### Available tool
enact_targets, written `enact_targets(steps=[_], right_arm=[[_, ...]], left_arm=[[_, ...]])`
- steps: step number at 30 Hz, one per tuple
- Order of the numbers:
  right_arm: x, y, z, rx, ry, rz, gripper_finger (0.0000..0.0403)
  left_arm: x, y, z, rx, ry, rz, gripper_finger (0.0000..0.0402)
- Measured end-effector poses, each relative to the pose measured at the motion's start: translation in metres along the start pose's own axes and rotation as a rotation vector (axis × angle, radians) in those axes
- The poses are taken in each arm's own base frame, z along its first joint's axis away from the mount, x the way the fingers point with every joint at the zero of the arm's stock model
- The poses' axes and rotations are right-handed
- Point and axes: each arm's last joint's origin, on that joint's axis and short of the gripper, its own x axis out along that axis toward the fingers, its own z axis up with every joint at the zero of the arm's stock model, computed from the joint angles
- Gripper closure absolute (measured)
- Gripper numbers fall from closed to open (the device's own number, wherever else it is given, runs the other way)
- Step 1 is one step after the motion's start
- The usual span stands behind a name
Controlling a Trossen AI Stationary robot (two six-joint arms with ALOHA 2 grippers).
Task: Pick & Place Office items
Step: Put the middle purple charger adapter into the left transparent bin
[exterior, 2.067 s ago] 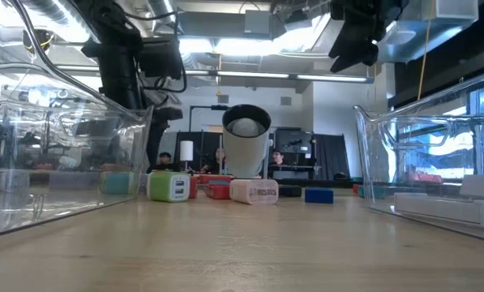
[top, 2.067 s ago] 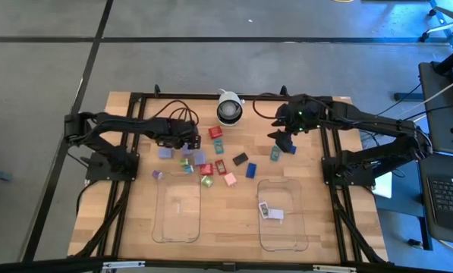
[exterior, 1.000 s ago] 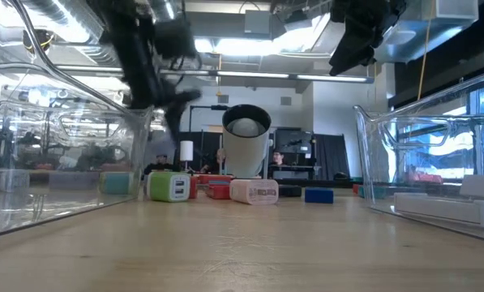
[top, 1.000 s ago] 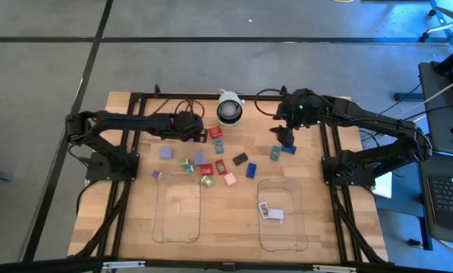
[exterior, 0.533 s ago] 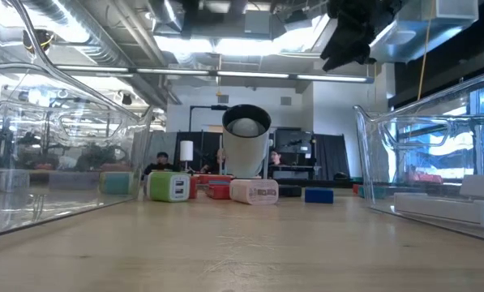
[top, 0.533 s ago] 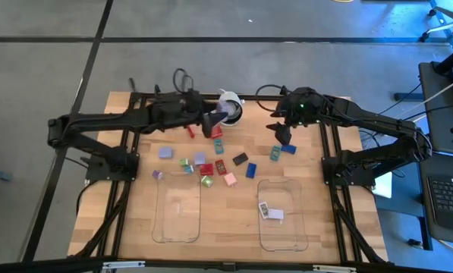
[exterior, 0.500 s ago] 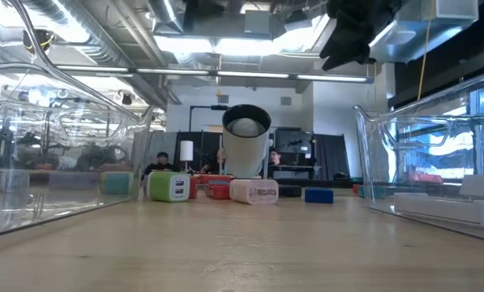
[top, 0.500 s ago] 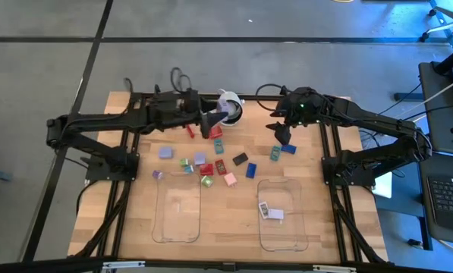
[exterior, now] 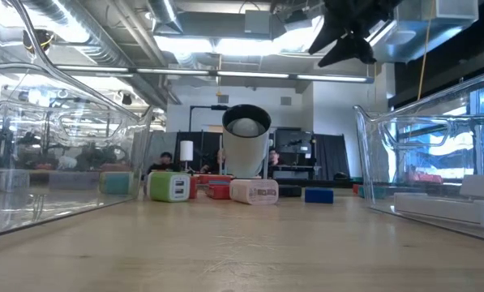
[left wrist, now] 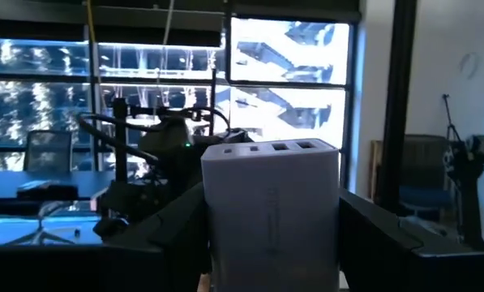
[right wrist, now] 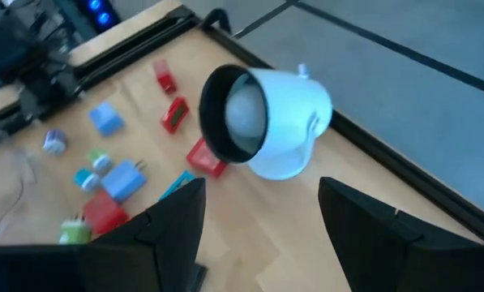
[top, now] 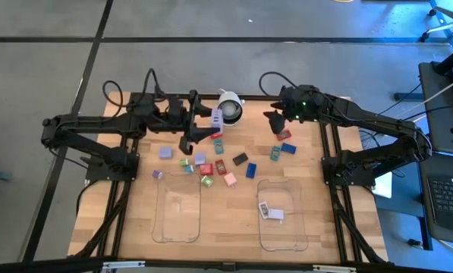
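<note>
Your left arm has lifted up from the pile and swung toward the back of the counter (top: 135, 227). The left gripper (top: 211, 121) now holds a lilac charger block (left wrist: 270, 211) between its fingers, high above the wood and just beside the camera dome (top: 228, 111). In the left wrist view the block stands upright with its row of ports on top, and the grip looks firm. I judge this as a finished pick; the placing into a tray is what remains.

Your right arm has pulled back a little toward the far edge. The right gripper (top: 275, 121) hangs there with its fingers apart and nothing between them, near the dome on its other side.

The two clear trays lie well apart from both grippers, at the near side of the counter: the left tray (top: 177, 212) looks empty, and the right tray (top: 281, 216) has two pale items inside. Between them and the arms lie the other office items (top: 211, 163), scattered in red, blue, teal, pink and black.

Take care: the dome is very close to the loaded gripper, and the two arms are near each other there.
</note>
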Motion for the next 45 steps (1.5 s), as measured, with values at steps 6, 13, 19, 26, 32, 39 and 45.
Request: enact_targets(steps=[6, 13, 19, 26, 32, 39, 45], right_arm=[[0.0, 0.0, 0.001, 0.035, -0.008, -0.011, 0.0159], [0.008, 0.001, 0.001, 0.079, -0.007, -0.012, 0.0159], [0.023, 0.003, -0.002, 0.099, 0.033, -0.025, 0.0159], [0.043, 0.006, -0.008, 0.123, 0.111, 0.0, 0.0159], [0.056, 0.007, -0.012, 0.143, 0.159, -0.001, 0.0159], [0.058, 0.007, -0.012, 0.142, 0.158, -0.002, 0.0159], [0.057, 0.007, -0.012, 0.142, 0.155, 0.0, 0.0159]], left_arm=[[0.0, -0.001, -0.007, -0.1, 0.069, 0.0, 0.0186], [-0.008, 0.009, -0.035, -0.44, 0.352, 0.122, 0.0185], [-0.021, 0.008, -0.058, -0.748, 0.644, 0.166, 0.0185], [-0.046, -0.024, -0.084, -0.88, 1.079, 0.174, 0.0185], [-0.057, -0.044, -0.092, -0.929, 1.25, 0.214, 0.0185], [-0.062, -0.047, -0.095, -0.866, 1.317, 0.19, 0.0185], [-0.074, -0.053, -0.11, -0.824, 1.426, 0.15, 0.0185]])
